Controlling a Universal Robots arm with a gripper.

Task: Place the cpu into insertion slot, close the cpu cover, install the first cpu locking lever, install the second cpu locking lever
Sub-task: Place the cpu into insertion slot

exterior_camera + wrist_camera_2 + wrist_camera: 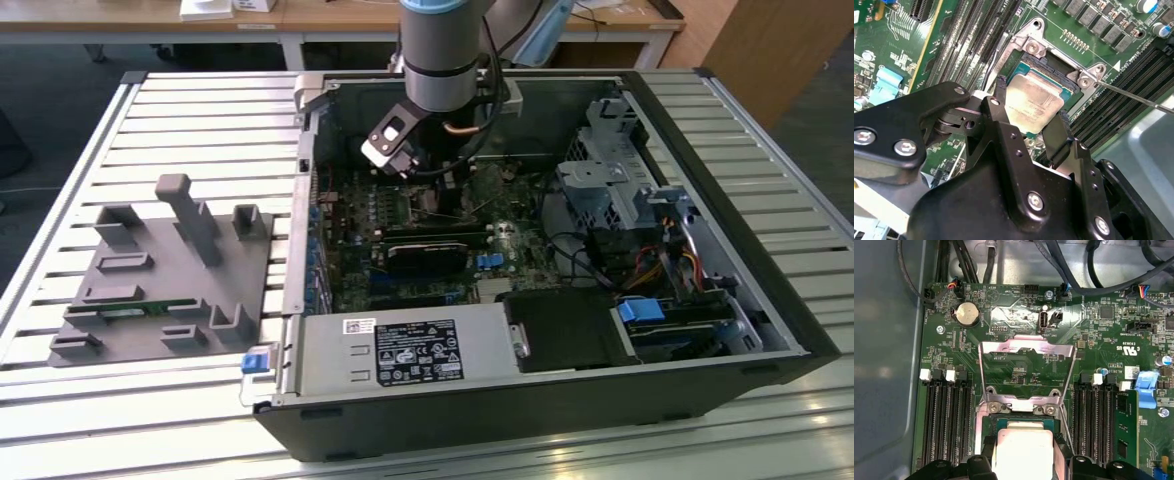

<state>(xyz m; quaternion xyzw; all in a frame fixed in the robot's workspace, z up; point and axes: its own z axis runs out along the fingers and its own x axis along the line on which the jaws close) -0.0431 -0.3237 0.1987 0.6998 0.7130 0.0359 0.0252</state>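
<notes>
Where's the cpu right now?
In both wrist views, the cpu sits gripped between the fingers of the gripper, right over the insertion slot, next to the open cover.

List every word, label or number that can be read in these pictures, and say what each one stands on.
No text here can be quoted with confidence.
Label on the grey power supply box: print too small to read.
Motherboard: white lettering beside its parts, too small to read.
cpu top: faint marks, unreadable.
</notes>
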